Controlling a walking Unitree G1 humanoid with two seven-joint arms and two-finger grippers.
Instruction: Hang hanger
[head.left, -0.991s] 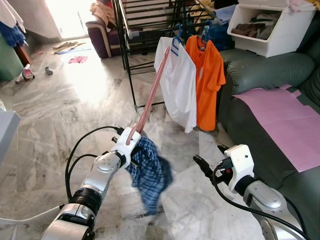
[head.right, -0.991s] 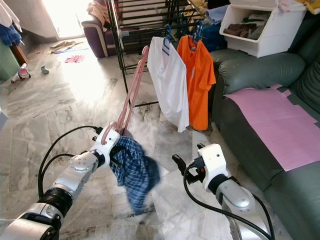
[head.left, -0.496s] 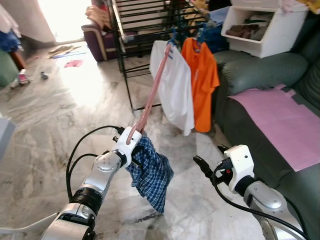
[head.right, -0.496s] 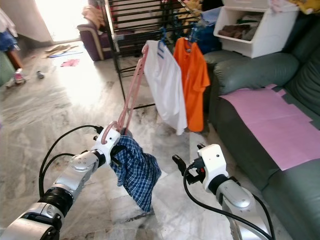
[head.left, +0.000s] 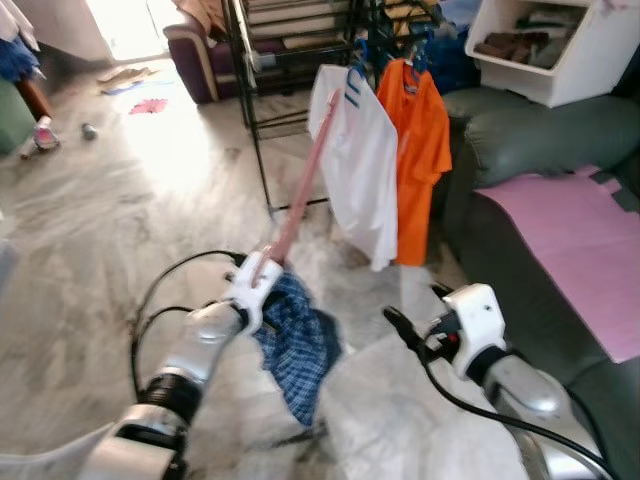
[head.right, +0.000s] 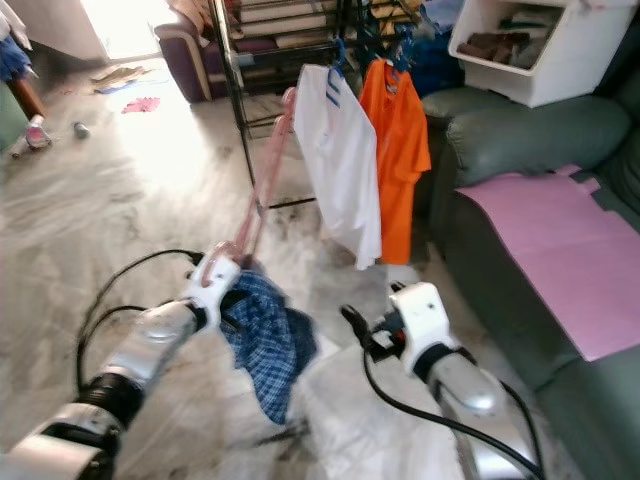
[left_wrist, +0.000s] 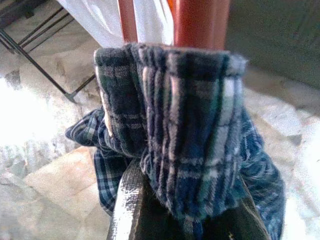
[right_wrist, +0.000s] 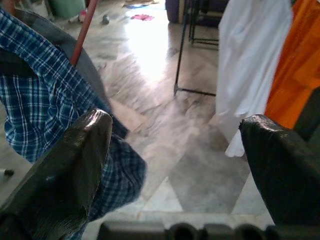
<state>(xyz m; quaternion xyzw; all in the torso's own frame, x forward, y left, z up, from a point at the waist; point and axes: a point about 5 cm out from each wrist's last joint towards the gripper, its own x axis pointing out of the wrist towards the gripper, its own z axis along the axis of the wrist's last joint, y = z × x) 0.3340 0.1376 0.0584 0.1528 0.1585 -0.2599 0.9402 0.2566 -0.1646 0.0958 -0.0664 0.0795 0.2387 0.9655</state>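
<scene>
**Pink hanger with checked cloth held before the drying rack**

The left gripper (head.left: 262, 290) is closed on the pink hanger (head.left: 300, 195), which carries a blue checked garment (head.left: 300, 345) and points up toward the rack. The right gripper (head.left: 395, 325) is beside it with fingers (right_wrist: 65, 170) wide apart, holding nothing. Beyond them, a white shirt (head.left: 358, 165) and an orange shirt (head.left: 420, 150) hang on the black drying rack (head.left: 250, 110). On the right stands a dark sofa (head.left: 540, 130) with a pink sheet (head.left: 580, 235).
</scene>
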